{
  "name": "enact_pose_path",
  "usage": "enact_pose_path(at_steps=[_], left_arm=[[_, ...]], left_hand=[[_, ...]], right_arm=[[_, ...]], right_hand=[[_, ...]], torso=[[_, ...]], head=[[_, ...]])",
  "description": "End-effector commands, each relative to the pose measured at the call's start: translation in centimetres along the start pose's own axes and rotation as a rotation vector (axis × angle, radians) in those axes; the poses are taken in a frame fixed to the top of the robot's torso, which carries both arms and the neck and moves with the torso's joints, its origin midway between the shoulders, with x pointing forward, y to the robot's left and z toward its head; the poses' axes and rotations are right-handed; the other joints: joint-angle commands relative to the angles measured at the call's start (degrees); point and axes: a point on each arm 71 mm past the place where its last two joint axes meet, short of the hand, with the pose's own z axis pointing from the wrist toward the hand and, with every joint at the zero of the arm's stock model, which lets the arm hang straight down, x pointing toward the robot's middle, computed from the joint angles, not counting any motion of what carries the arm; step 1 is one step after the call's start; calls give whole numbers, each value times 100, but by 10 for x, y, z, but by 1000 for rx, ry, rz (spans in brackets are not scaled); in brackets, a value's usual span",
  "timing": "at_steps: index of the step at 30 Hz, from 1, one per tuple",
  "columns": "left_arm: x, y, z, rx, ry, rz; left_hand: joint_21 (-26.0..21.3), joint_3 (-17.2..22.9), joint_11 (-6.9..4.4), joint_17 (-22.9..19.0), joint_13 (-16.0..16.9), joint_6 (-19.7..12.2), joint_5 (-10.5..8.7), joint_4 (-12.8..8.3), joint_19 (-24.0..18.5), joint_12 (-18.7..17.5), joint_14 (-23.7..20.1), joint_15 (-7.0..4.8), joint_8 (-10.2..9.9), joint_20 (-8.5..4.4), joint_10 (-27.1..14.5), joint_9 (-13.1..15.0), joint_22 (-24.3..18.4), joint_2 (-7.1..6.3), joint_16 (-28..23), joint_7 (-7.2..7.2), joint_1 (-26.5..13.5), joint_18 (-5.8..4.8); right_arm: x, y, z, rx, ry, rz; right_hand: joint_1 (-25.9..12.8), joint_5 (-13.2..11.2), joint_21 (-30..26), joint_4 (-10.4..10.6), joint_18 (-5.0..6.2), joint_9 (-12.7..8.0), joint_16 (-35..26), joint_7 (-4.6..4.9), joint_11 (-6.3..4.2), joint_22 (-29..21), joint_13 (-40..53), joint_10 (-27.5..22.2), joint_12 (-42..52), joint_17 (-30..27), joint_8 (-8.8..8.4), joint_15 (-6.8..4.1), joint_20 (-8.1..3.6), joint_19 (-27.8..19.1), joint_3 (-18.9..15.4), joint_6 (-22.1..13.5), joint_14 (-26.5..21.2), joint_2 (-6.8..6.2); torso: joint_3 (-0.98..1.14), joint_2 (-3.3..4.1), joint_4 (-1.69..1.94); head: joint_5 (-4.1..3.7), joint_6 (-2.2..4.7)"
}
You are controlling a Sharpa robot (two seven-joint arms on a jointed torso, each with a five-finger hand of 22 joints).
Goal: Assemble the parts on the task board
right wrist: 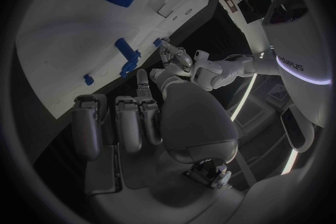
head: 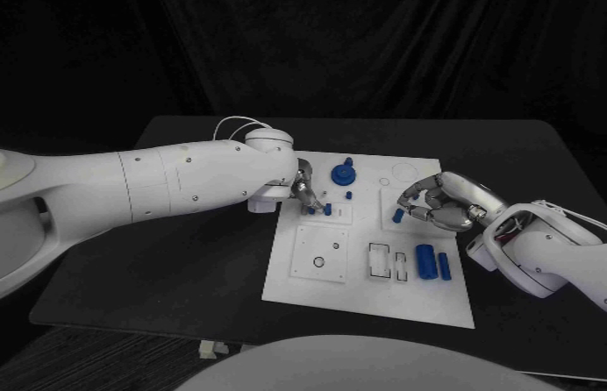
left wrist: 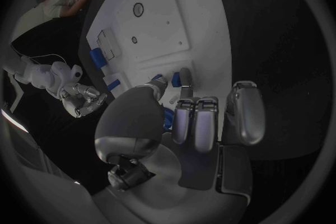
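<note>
In the head view, the white rectangular task board [head: 367, 273] is seen lying on the black surface [head: 189, 259]. The silver left hand [head: 301, 191] is placed over the board's left edge, its fingertips at a small blue peg [head: 328, 208]; whether the peg is pinched cannot be told. The silver right hand [head: 437, 202] is held over the board's right side, fingers curled, just beside a small blue piece [head: 397, 216]. A round blue knob [head: 343, 174] stands near the far edge, and two blue cylinders [head: 434, 261] lie near the right edge.

In the left wrist view, the left hand [left wrist: 192, 117] is seen with fingers bent over the board [left wrist: 161, 17].

In the right wrist view, the right hand [right wrist: 133, 117] is seen with fingers curled; nothing is seen held in it.
</note>
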Motion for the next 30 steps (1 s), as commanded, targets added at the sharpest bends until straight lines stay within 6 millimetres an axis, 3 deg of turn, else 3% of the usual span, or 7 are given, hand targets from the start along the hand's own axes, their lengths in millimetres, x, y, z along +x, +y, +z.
enact_pose_path(at_steps=[1,12,16,20,24,26,30], left_arm=[[8,3,1,27,4,-23],[6,13,-13,72,-118,-46],[5,17,-17,96,-147,-63],[4,22,-23,143,-179,-114],[1,28,-32,256,-204,-202],[-1,30,-38,315,-209,-236],[-4,34,-48,430,-214,-284]], left_hand=[[-7,-36,32,1510,1510,-33,45,-2,54,20,605,50,54,49,598,47,1052,2,15,1,49,82],[62,-128,-16,1510,1510,25,117,15,88,20,605,15,342,25,598,263,1074,-26,15,-63,256,71],[75,-30,-83,1510,1510,36,491,-101,96,20,605,-37,498,-21,598,362,1079,-74,15,-142,686,69],[108,-18,-93,1510,1510,43,470,-94,106,20,605,-45,522,-29,598,370,1088,-111,15,-150,741,62],[135,-42,-70,1510,1510,-41,129,5,106,20,605,-33,481,-28,598,310,1096,-236,15,-113,823,55],[98,-113,-23,1510,1510,-132,-165,20,80,20,605,4,374,-4,598,189,1086,-300,15,-59,845,60],[32,-288,58,1510,1504,-210,-410,15,22,13,605,78,235,58,592,-36,1068,-362,15,25,1001,72]], right_arm=[[0,-1,-1,6,-1,0],[-1,-2,-3,9,-6,-1],[-2,-3,-4,11,-7,-2],[-2,-4,-5,14,-8,-2],[-3,-5,-6,16,-12,-3],[-4,-5,-7,16,-16,-4],[-6,-6,-9,16,-27,-5]], right_hand=[[49,36,-36,-35,-26,-3,15,-2,15,1419,1509,606,15,1509,-39,11,22,436,6,-21,616,-7],[49,41,-39,-36,-25,-2,15,-1,16,1418,1509,606,15,1509,-37,12,23,434,8,-17,616,-5],[47,44,-41,-37,-25,4,15,1,20,1417,1509,606,15,1509,-25,14,24,432,9,5,616,-2],[47,45,-43,-37,-24,5,15,1,21,1417,1509,606,15,1509,-22,14,24,431,9,9,616,-2],[47,45,-43,-37,-24,5,15,1,21,1417,1509,606,15,1509,-22,14,24,431,9,9,616,-2],[46,45,-38,-38,-26,6,15,1,22,1419,1509,606,15,1509,-20,15,24,435,8,14,616,-4],[14,29,-39,-21,-25,7,15,9,28,1418,1509,606,15,1509,-18,19,27,434,-9,20,616,-18]], torso=[[0,1,0],[-2,-4,1],[-3,-6,0],[-3,-4,0],[-2,-5,-1],[-2,-5,-3],[-4,1,-7]], head=[[-5,0],[-11,0],[7,0],[5,0],[-20,0],[-31,0],[-23,0]])
